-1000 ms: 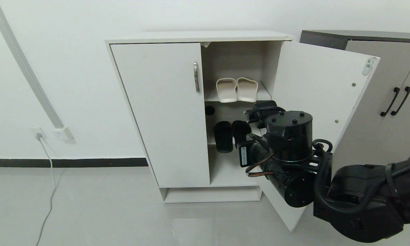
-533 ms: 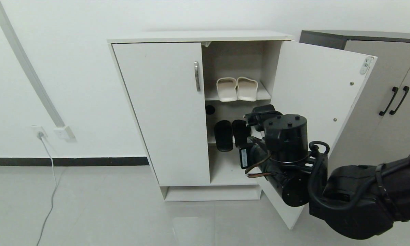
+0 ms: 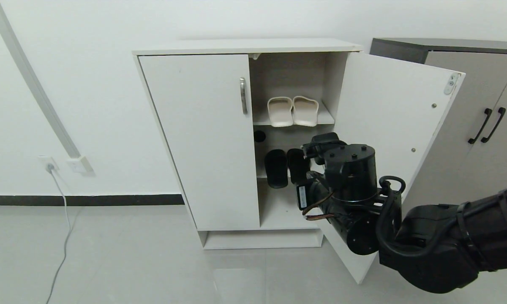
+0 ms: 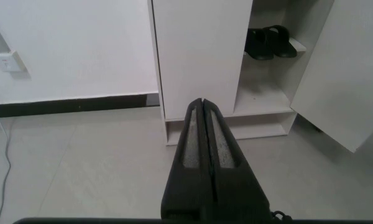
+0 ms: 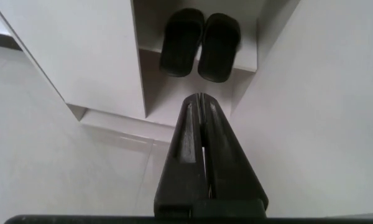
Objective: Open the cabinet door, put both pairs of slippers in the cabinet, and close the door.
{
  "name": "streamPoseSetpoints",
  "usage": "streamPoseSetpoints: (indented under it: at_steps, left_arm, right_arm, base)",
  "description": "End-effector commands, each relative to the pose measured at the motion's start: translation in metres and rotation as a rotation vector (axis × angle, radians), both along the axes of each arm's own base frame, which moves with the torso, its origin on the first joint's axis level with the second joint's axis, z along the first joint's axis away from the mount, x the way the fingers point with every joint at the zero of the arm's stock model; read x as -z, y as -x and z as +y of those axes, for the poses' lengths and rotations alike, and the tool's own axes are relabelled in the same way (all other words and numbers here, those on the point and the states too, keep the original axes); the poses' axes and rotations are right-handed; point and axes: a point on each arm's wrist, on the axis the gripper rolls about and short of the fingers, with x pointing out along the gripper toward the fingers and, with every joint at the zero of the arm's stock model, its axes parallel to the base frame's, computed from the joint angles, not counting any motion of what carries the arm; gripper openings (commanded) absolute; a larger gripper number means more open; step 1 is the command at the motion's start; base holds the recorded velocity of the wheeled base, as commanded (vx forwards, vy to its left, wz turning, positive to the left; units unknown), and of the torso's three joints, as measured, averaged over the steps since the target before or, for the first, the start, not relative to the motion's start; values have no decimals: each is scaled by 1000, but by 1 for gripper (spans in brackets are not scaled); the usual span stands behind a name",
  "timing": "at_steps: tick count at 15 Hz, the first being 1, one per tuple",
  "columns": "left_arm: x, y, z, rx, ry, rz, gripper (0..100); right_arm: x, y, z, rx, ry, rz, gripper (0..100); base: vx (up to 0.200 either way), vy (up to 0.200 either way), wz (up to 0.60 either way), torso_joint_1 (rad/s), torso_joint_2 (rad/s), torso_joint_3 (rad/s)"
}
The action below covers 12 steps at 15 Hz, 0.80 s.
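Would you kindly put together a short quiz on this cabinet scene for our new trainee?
1. True or false: the black slippers lie above the white slippers.
2. Choose one: the right door of the cabinet is A) shut, B) open, C) taken off.
3. Fill in: the right gripper is ___ and holds nothing.

Key:
1. False; the black pair lies below the white pair.
2. B.
3. Shut.
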Motion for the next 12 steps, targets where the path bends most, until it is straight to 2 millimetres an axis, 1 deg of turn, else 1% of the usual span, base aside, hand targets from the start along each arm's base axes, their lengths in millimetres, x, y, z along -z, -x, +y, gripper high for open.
streamPoseSetpoints:
  at_steps: [1,3,6,12]
  left_arm:
    - [0,0,0,0,-1,0,0]
    - [0,0,0,0,-1,0,0]
    - [0,0,0,-1,1,0,0]
    - [0,0,0,-1,-1,0,0]
  right_arm:
    - [3,-1,1,2,6,5,0]
    - [3,-2,0,3,4,4,0]
    - [5,-2,0,3,11,10,0]
    - [7,-4,0,9,15,13,0]
  base:
    - [0,0,0,2,-227,-295]
    - [0,0,0,12,-215,-366]
    - [0,0,0,35,-546,-375]
    - [0,0,0,117,-464,-348]
